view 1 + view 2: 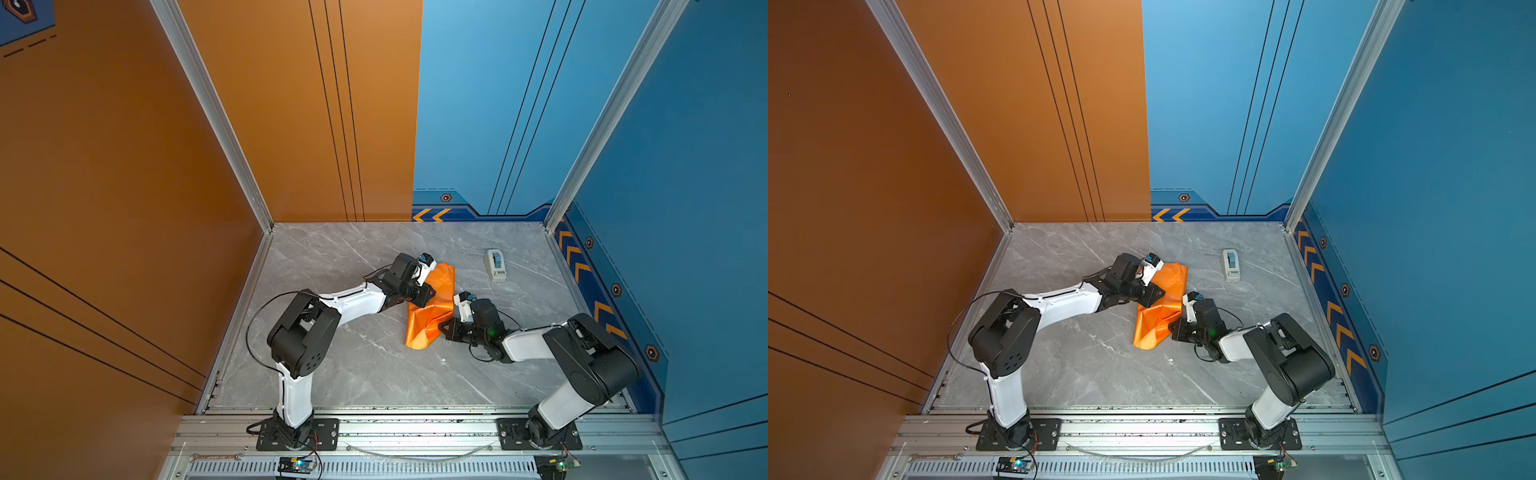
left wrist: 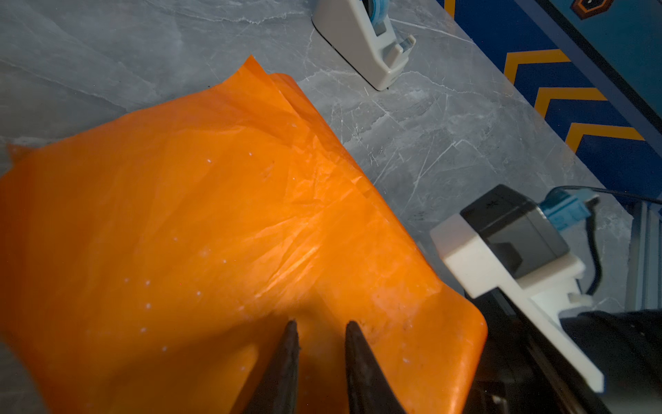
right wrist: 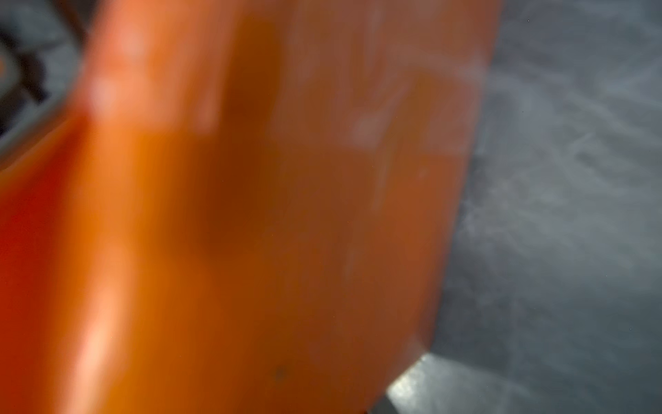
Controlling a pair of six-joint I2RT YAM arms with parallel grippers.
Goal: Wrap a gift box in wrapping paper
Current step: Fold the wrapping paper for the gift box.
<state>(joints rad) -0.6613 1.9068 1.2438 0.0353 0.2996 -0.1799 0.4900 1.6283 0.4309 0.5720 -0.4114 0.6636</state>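
Orange side out, the wrapping paper (image 1: 432,311) bunches between the grippers, the gift box hidden, presumably under it, as the right gripper (image 1: 444,326) clamps its edge and the left gripper (image 2: 322,324) rests on it, jaws slightly apart, grip unclear, with folding and taping from the tape dispenser (image 1: 495,265) beyond left to do.

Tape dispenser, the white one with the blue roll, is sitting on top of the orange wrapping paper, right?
No. The tape dispenser, white with a blue roll, stands on the bare table, apart from the orange wrapping paper. Both top views show the gap.
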